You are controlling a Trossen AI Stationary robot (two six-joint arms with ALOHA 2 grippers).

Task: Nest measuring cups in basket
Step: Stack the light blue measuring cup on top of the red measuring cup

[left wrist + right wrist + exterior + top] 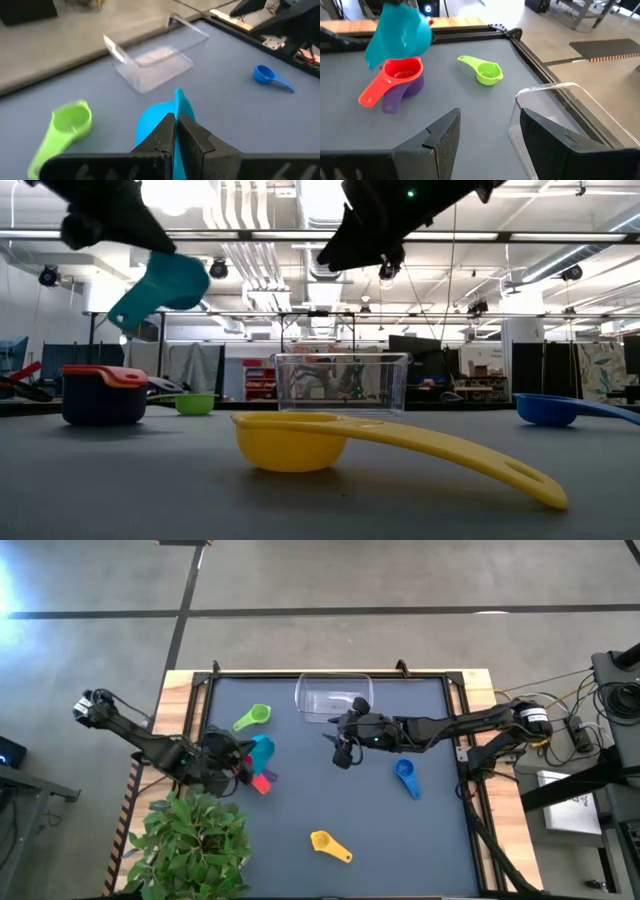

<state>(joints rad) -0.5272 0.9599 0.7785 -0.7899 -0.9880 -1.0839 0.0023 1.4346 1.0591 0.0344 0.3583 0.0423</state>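
Four views, and we take them in turn.

High view: we see the basket (334, 697), a clear rounded tub, at the table's (330, 830) far edge near its middle. The green cup (252, 719) lies just left of it, the blue cup (406, 777) toward the right edge, the yellow cup (330, 845) near the front edge. The left gripper (238, 762) is clenched on the teal cup (262, 752) by the left edge; the right gripper (345, 743) hovers released beside the basket. A plant (192, 845) fills the front left corner.

Low view: we see the teal cup raised off the table and tilted, and the red cup (105, 376) nested in the purple cup (103, 402).

Left wrist view: we see the shut fingers (160, 137) pinching the teal cup's rim.

Right wrist view: we see the fingers (445, 137) parted with nothing between them, the basket's rim just ahead.
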